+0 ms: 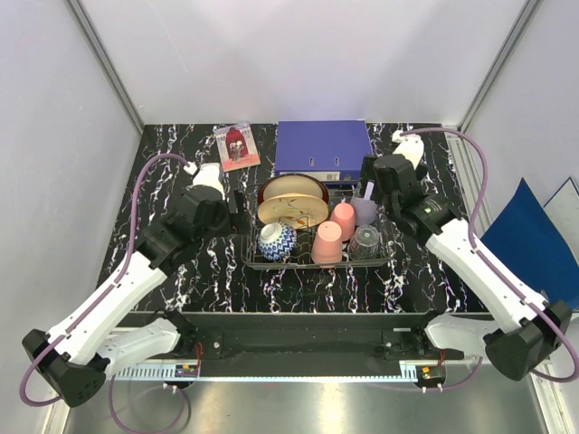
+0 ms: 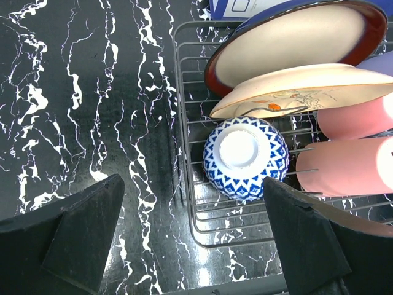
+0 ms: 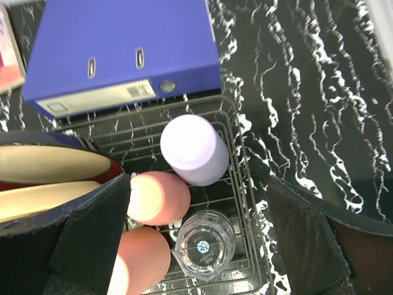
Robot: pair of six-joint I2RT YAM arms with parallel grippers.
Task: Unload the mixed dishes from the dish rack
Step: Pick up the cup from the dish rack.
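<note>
- Left gripper hovers wide open and empty over the dish rack left edge, blue-white bowl at 2 o'clock.
- Right gripper, spread wide and empty: lilac cup at 12 o'clock, clear glass at 6 o'clock.

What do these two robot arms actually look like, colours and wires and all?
The left arm and right arm are smooth white shells joined by chunky black joints. A mauve cable loops along each. The left pincer and right pincer each end in two matte black, wedge-shaped fingers.
</note>
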